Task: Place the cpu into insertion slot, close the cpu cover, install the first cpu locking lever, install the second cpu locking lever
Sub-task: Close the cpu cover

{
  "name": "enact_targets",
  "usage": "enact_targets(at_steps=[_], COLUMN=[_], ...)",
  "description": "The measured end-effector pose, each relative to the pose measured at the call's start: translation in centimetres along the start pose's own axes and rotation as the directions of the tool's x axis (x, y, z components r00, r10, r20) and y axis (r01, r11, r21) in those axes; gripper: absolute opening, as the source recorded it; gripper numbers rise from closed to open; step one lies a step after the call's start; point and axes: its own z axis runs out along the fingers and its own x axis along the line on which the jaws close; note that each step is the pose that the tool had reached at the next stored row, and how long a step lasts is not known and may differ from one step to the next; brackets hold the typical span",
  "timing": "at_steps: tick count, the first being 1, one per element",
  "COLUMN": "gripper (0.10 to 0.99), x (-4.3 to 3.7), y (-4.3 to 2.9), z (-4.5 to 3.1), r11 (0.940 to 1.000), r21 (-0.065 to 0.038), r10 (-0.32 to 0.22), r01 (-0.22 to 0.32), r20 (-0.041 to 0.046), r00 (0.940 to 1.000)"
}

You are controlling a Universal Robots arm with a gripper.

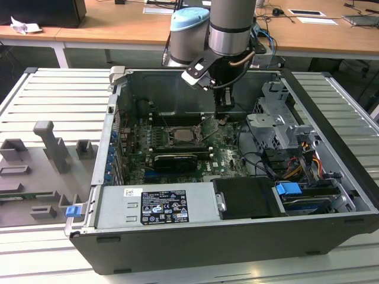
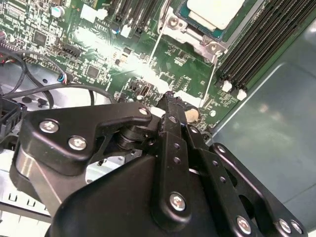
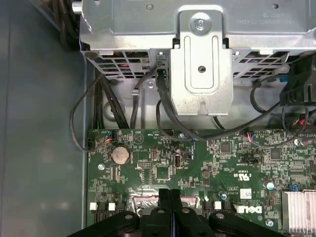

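Wooden desks (image 1: 118, 29) stand at the back of the room. Before them, a grey ribbed tabletop (image 1: 53, 94) carries an open computer case (image 1: 237, 248) lying on its side. Its green motherboard (image 1: 228, 155) shows near the middle of the exterior view.

The robot arm (image 1: 231, 23) comes down from the upper middle of that frame. Its gripper (image 1: 224, 120) hangs just above the board, near the socket on the exterior view's right of it. In the first wrist view the two black fingers (image 3: 164, 202) are pressed together, and nothing is seen between them.

The cpu (image 2: 215, 9) lies in the insertion slot (image 1: 168, 136) with its silvery-tan top facing up. Two thin wire levers (image 2: 154, 47) run from the socket toward the gripper; I cannot tell if they are latched. Past the board's edge, black cables (image 3: 163, 106) hang from a metal drive cage (image 3: 200, 64).
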Motion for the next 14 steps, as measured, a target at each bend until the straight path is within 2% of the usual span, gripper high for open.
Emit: enact_targets(at_steps=[7,14], gripper=[0.106,0.106], x=[0.00,-0.01], y=[1.44,1.77], z=[0.71,0.93], r11=[1.0000,1.0000], r21=[0.005,0.005], r10=[0.000,0.000], r01=[0.000,0.000], r20=[0.0000,0.0002], r00=[1.0000,1.0000])
